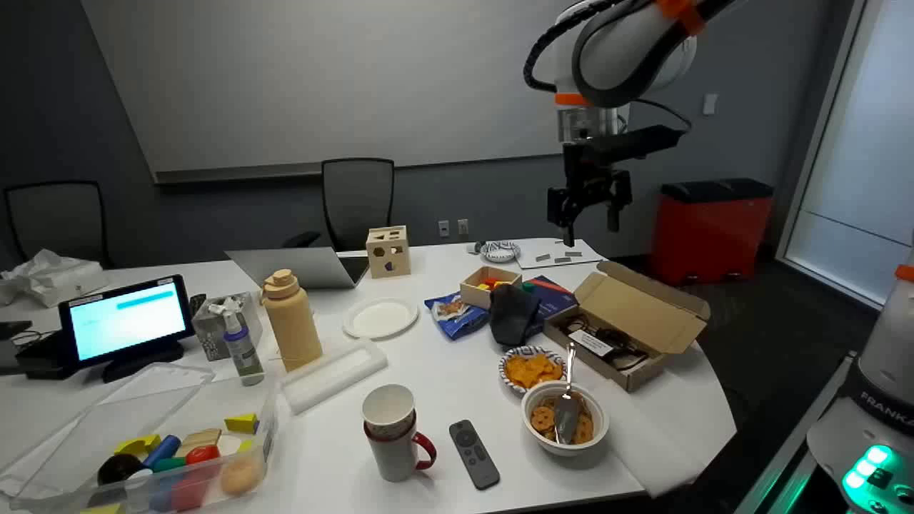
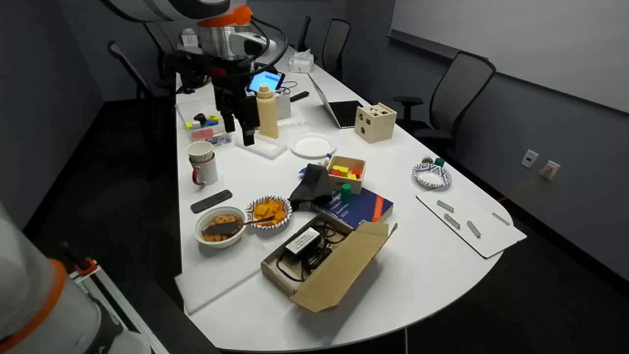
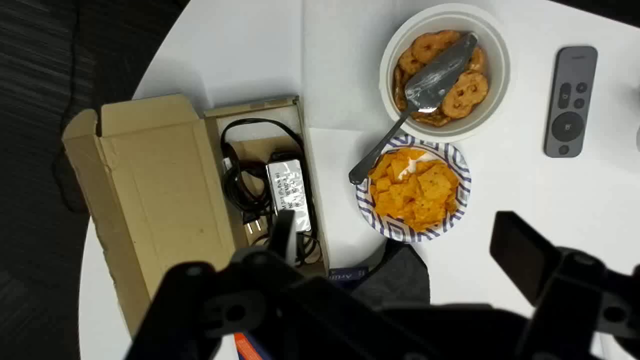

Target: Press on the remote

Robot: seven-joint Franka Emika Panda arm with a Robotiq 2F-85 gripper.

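Hanging empty, the hand [image 1: 591, 227] spreads wide; the remote [image 1: 474, 455] lies near the table edge [image 1: 535, 491], clear of the mug [image 1: 391, 455].

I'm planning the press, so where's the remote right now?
In an exterior view, the remote lies at bottom centre, between the red-handled mug to its left and the white bowl to its right.

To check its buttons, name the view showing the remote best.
The wrist view: the remote shows large, whole, its separate buttons distinct. Both exterior views show it whole but smaller, its buttons less clear.
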